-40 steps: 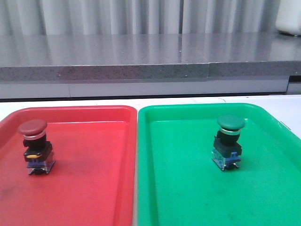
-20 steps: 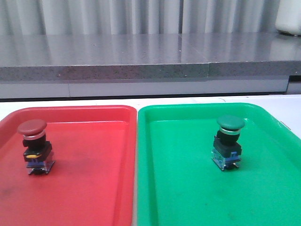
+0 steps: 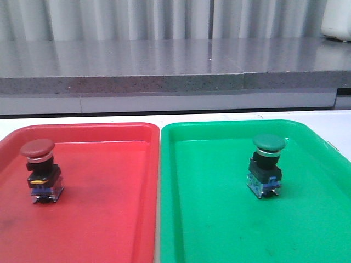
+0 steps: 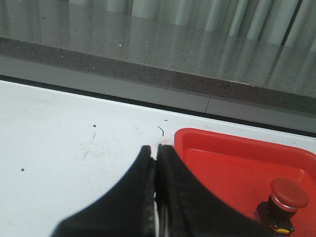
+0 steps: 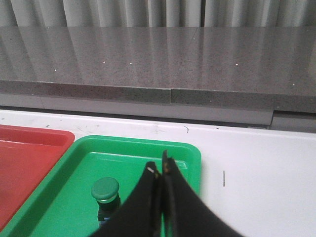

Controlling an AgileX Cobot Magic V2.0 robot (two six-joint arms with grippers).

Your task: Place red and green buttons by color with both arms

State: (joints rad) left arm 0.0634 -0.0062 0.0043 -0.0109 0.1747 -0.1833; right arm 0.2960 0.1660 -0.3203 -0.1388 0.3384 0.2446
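Note:
The red button point(image 3: 39, 171) stands upright in the red tray point(image 3: 109, 219), near its left side. It also shows in the left wrist view point(image 4: 285, 199). The green button point(image 3: 267, 166) stands upright in the green tray point(image 3: 219, 230). It also shows in the right wrist view point(image 5: 105, 195). My left gripper point(image 4: 156, 149) is shut and empty, over the white table beside the red tray's corner point(image 4: 183, 136). My right gripper point(image 5: 159, 168) is shut and empty, above the green tray point(image 5: 84, 148), to the right of the green button. Neither arm shows in the front view.
The two trays lie side by side on a white table point(image 3: 340, 123). A grey stone ledge point(image 3: 164, 82) runs along the back. A white container point(image 3: 337, 22) stands at the back right.

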